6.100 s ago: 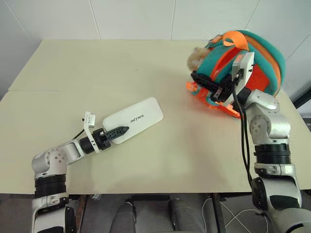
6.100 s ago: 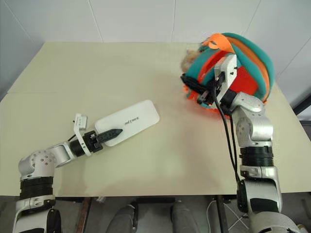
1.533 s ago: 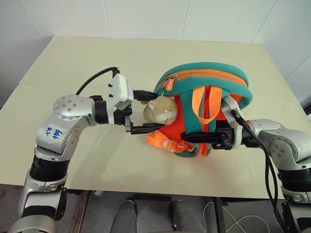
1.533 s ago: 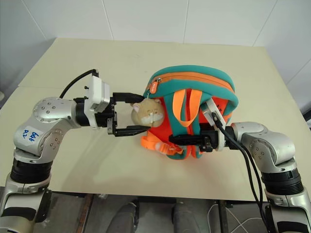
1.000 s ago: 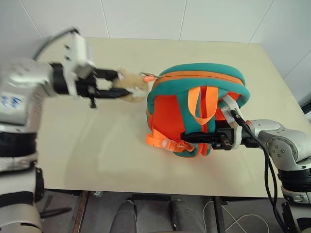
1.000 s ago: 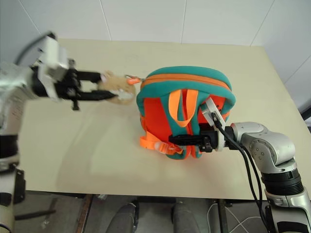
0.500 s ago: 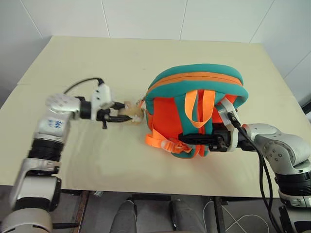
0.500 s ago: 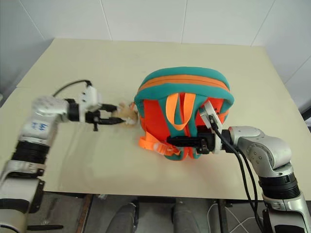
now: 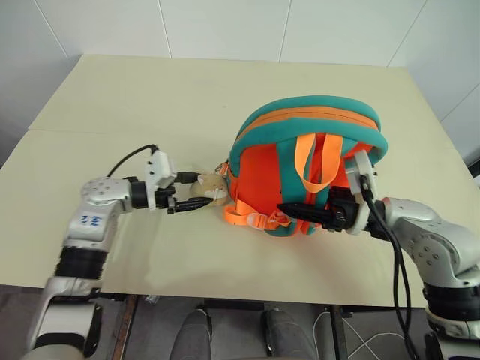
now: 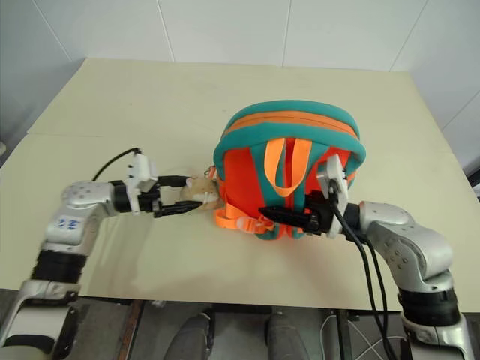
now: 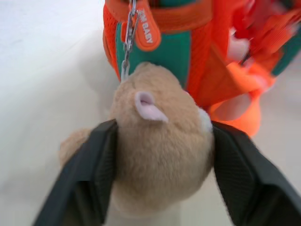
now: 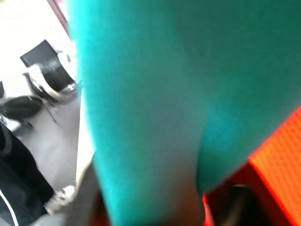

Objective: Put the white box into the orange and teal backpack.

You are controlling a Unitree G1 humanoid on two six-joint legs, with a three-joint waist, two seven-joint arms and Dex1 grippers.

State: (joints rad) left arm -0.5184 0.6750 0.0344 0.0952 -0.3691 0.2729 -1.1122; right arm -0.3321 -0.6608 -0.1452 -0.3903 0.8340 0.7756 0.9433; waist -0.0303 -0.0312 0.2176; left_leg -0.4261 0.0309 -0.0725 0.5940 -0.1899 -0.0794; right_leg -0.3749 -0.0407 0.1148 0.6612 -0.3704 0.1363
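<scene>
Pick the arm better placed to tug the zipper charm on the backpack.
Left. The left gripper sits around the plush charm chained to the zipper pull; the right gripper is low at the backpack straps.

Padded cloth backpack (image 9: 307,161), fuzzy plush charm (image 11: 160,141) — matt table (image 9: 150,97)

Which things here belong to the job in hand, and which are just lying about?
Job: orange and teal backpack; its plush charm; left hand, open around the charm; right hand, at the backpack's straps.
Not part of it: table; tiled wall.
</scene>
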